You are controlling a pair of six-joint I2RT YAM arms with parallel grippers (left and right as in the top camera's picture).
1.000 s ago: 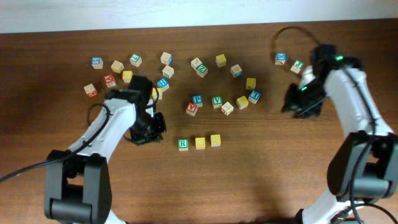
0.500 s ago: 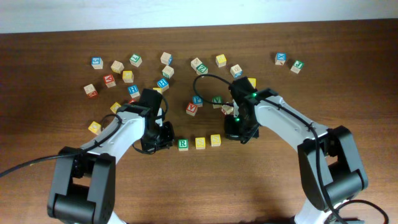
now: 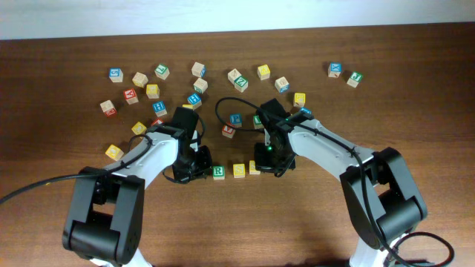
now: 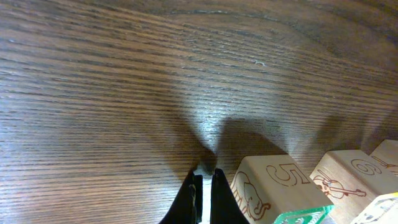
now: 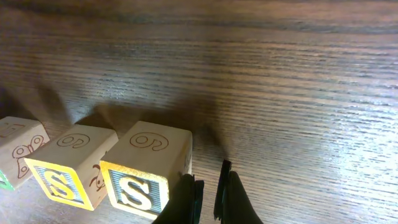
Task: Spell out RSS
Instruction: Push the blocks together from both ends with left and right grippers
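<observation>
Jaws on both grippers are pinched closed, holding nothing. R (image 4: 280, 193) sits just beside your left gripper (image 4: 202, 186), end S (image 5: 146, 171) just beside your right gripper (image 5: 208, 193), middle S (image 5: 71, 165) beyond it. Expect light, hard, smooth wood; pinch flat opposite faces

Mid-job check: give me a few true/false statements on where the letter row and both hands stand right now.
1. The green-faced wooden R cube and two yellow-faced wooden S cubes lie in one row on the brown wooden table. True.
2. The right hand is clamped on an S cube. False: it sits low beside the end S cube, fingers close together, holding nothing.
3. The left hand is at the R end of the row. True.
4. Seen from overhead, the row reads S, R, S. False: it reads R, S, S.
</observation>
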